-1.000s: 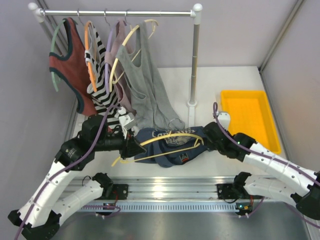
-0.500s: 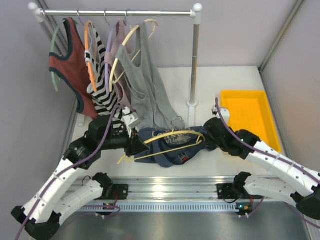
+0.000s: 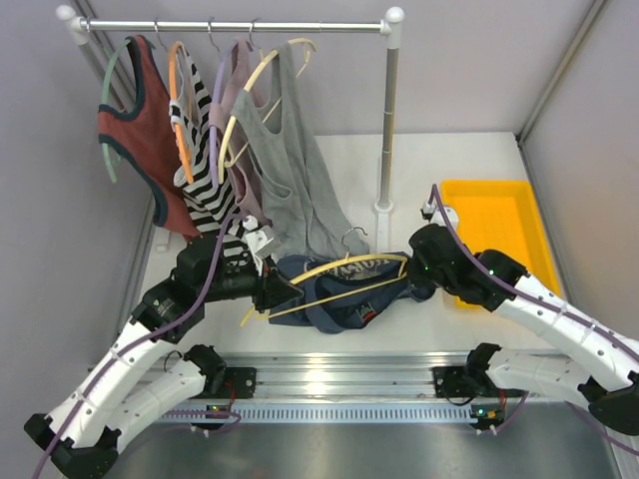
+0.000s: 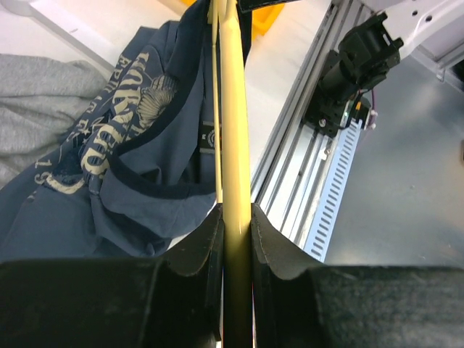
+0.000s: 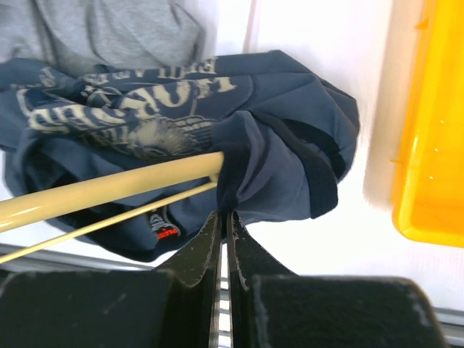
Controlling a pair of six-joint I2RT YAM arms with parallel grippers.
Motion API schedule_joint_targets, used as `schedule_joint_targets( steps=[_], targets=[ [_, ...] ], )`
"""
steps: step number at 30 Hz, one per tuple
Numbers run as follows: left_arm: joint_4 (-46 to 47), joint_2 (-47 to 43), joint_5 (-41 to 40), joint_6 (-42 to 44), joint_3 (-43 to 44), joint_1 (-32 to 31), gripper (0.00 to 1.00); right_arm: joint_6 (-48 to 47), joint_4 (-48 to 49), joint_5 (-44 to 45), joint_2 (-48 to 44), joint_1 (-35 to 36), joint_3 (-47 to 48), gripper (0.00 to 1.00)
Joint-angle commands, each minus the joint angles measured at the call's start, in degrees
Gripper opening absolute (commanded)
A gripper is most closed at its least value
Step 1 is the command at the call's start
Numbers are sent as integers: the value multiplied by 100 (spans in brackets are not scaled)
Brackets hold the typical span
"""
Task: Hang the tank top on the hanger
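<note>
The navy tank top [image 3: 344, 294] with pale print lies bunched on the table between my arms. It also shows in the left wrist view [image 4: 123, 159] and the right wrist view [image 5: 167, 123]. The yellow hanger [image 3: 334, 271] runs across it, its right end inside the fabric. My left gripper [image 3: 275, 292] is shut on the hanger's left arm [image 4: 235, 181]. My right gripper [image 3: 417, 276] is shut on a dark-trimmed strap fold of the tank top [image 5: 235, 181], right where the hanger's end [image 5: 145, 181] enters the cloth.
A clothes rail [image 3: 240, 27] at the back carries a rust-red top [image 3: 140, 130], a striped top [image 3: 205, 150] and a grey tank top [image 3: 295, 170] on other hangers; the grey hem hangs just behind the navy top. A yellow bin [image 3: 494, 235] stands right. A rail post [image 3: 387, 120] stands behind.
My right gripper has moved up and away from the near edge, carrying hanger and top. The hanger has shifted right, and its right end sits deeper in the fabric.
</note>
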Motion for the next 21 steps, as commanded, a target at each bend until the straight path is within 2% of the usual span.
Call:
schedule_joint_targets(
  steps=[1, 7, 11, 21],
  targets=[
    [1291, -265, 94, -239, -327, -18, 0, -126, -33, -271, 113, 73, 546, 1],
    [2084, -643, 33, -530, -987, -9, 0, -196, 29, -404, 342, 73, 863, 0],
    [2409, -740, 304, -662, -1260, -18, 0, -249, 47, -369, 465, 73, 968, 1],
    [2445, -688, 200, -706, -1322, -70, 0, -311, 55, -403, 632, 65, 1469, 1]
  ],
)
